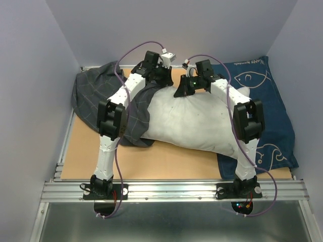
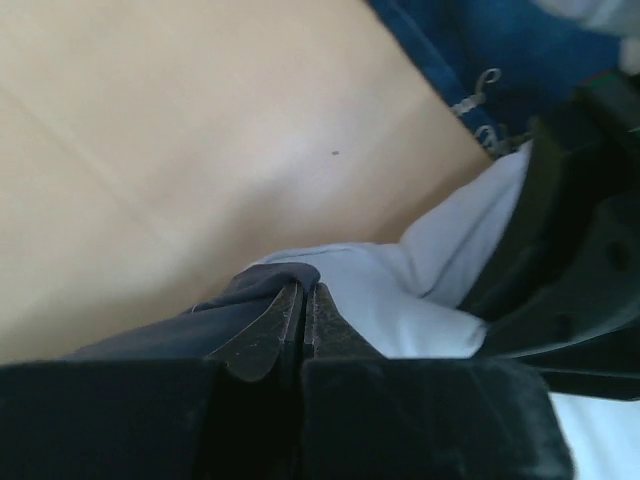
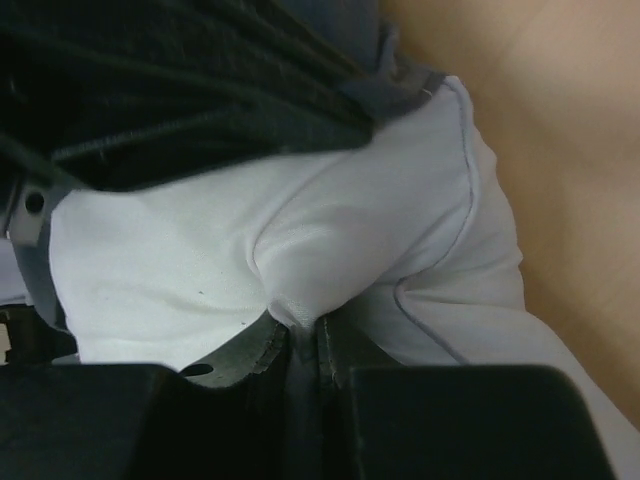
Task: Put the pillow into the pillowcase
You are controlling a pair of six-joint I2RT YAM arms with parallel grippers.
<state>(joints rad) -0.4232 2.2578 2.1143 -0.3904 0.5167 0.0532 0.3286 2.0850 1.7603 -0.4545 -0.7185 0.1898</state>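
Note:
The white pillow (image 1: 192, 121) lies across the middle of the board. The dark grey checked pillowcase (image 1: 96, 93) is bunched at the back left and covers the pillow's left end. My left gripper (image 1: 162, 76) is at the pillow's far edge. In the left wrist view it (image 2: 303, 293) is shut, with the pillowcase (image 2: 200, 320) hem folded at its fingertips and the pillow (image 2: 400, 300) just beyond. My right gripper (image 1: 184, 89) is beside it, shut on a pinch of the pillow's (image 3: 200, 260) white cover (image 3: 303, 328). The pillowcase edge (image 3: 395, 85) shows above.
A navy blue cloth with white fish drawings (image 1: 275, 101) lies at the right, partly under the pillow. The wooden board (image 1: 166, 161) shows in front. An aluminium rail (image 1: 171, 190) runs along the near edge. Grey walls close in on three sides.

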